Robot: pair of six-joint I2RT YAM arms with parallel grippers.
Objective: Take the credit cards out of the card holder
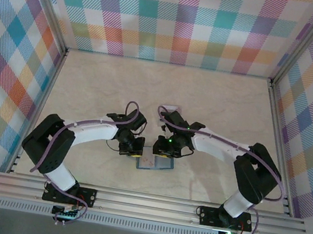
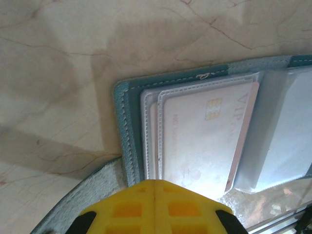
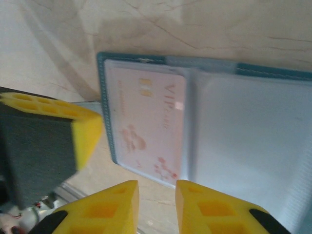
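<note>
Down at the near edge of the table, the small teal-blue bifold card holder lies spread open and flat, between the two claws and just ahead of the aluminium rail. From the left wrist I see its stitched teal border framing clear plastic sleeves stacked one over another. A pale pink-white credit card with a gold chip and the letters "VIP" sits tucked inside the front sleeve. The right wrist view shows the same card in the holder's left half. The other half is a cloudy grey-blue pocket face, and what it contains I cannot tell.

The left gripper sits at the holder's left edge. Its yellow fingertips are pressed together with no gap, and whether something thin is pinched between them I cannot tell. One of its yellow pads shows just beside the teal border. The right gripper hangs over the holder's far side. Its yellow fingers are parted, with only bare table showing in the gap and the holder's edge just beyond the tips.

The cream, marble-veined tabletop is matt and lightly shadowed under the arms. Bright plaid panels of pink, teal, orange and lilac wall it in on three sides.
</note>
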